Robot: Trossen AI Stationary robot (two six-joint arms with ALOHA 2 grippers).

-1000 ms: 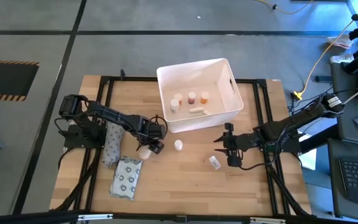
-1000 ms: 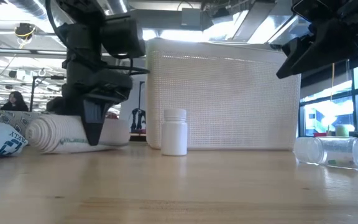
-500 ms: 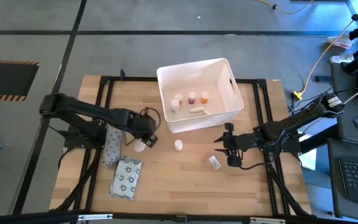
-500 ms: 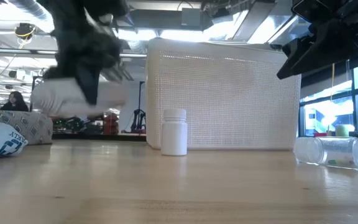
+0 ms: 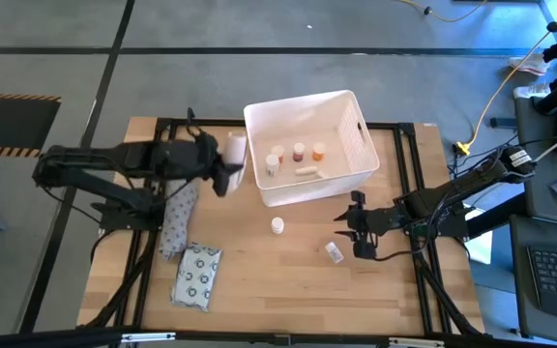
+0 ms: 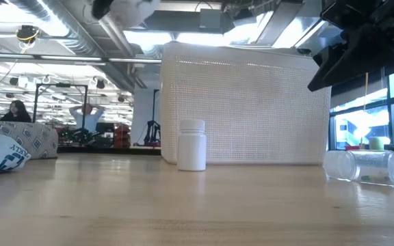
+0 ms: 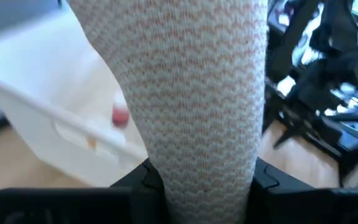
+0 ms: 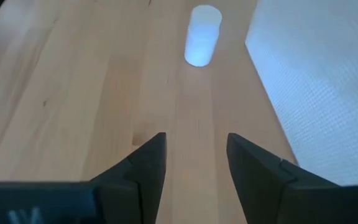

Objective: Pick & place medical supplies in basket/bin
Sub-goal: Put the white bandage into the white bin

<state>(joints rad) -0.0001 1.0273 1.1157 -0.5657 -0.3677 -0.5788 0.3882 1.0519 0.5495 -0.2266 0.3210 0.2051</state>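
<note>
Roll (image 5: 235, 148) of white gauze is sitting clamped in your left gripper (image 5: 222, 174), just left of the tub (image 5: 356, 116)'s rim; the tub is lying rightward. Right gripper (image 8: 191, 163) is waiting open.

roll (image 7: 191, 93): ends cut off (fills left wrist view) | left gripper (image 6: 125, 8): cropped, blurred in low view

A small white plastic bottle (image 6: 192, 144) stands upright on the wooden bench (image 6: 183, 205), in front of the white mesh-walled plastic tub (image 6: 245, 109). A clear plastic vial (image 6: 361, 166) lies on its side to the right. A dark end effector (image 6: 361, 41) hangs at upper right; patterned packets (image 6: 12, 147) lie at left.
</note>
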